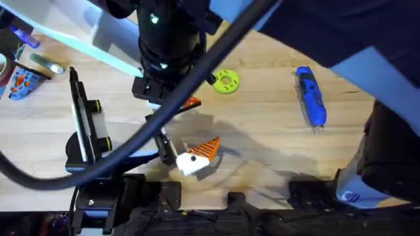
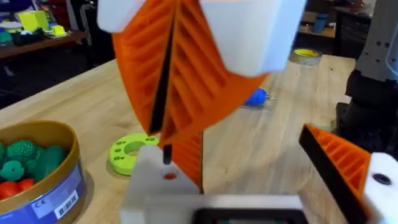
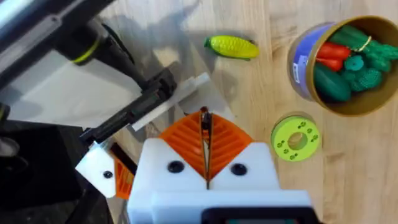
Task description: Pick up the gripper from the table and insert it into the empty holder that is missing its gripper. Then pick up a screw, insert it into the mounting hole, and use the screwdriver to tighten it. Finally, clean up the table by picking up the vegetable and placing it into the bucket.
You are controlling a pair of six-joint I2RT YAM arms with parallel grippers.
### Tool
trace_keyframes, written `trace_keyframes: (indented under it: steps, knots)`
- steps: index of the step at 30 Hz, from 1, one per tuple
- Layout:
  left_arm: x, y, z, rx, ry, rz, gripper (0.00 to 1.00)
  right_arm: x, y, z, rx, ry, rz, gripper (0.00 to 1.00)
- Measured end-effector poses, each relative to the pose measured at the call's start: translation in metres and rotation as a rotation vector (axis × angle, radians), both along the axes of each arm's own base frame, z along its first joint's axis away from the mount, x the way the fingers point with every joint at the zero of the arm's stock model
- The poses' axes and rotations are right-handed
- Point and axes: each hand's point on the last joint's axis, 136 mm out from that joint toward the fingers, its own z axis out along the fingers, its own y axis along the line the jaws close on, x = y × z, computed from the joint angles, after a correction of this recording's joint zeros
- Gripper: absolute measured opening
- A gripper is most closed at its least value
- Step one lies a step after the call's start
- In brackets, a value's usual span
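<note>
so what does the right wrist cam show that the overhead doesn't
Right wrist, not overhead: the yellow vegetable lying on the table, and the bucket, which holds green and red toy vegetables. Overhead, not right wrist: the blue screwdriver lying on the table out to the right. Both: the green ring disc flat on the wood, which in the right wrist view sits close beside the bucket.
</note>
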Motion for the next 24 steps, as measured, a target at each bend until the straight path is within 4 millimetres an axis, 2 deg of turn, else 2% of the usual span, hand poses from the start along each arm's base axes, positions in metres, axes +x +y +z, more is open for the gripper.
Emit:
trace_keyframes:
  steps: [16,24]
  knots:
    - [-0.0001,0.0,0.0,0.0,0.0,0.0,0.986,-0.0012,0.0005,-0.0007,-0.002,0.001,0.003,0.006]
    - [-0.0001,0.0,0.0001,0.0,0.0,0.0,0.986,-0.0022,-0.0015,-0.0077,-0.021,0.011,0.003,0.006]
